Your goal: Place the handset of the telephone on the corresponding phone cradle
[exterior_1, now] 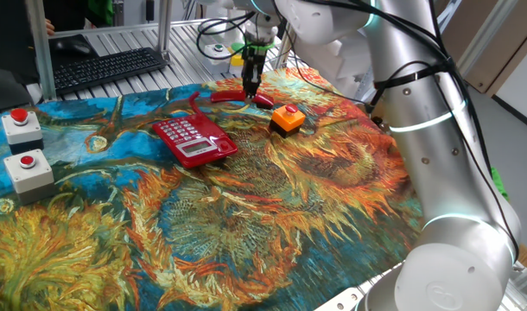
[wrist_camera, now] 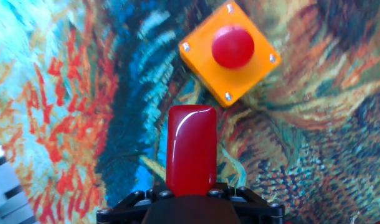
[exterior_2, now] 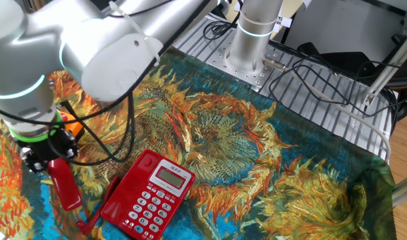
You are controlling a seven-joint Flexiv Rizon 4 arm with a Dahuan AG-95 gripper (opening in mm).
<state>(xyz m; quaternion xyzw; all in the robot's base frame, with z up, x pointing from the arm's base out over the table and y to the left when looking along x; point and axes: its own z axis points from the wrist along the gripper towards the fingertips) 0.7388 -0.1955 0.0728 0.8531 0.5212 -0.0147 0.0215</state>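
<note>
The gripper (exterior_1: pixel 250 89) is seen pointed down at the far edge of the painted cloth (exterior_1: pixel 246 216), clamped on the handset (exterior_1: pixel 243 97), which is held beyond the telephone (exterior_1: pixel 193 141) and beside the orange box (exterior_1: pixel 287 119); in the other fixed view the gripper (exterior_2: pixel 51 160) is closed on the handset (exterior_2: pixel 65 183), left of the telephone (exterior_2: pixel 149 197); in the hand view the handset (wrist_camera: pixel 191 149) is gripped, raised off the cloth (wrist_camera: pixel 65 112), near the orange box (wrist_camera: pixel 230 53).
</note>
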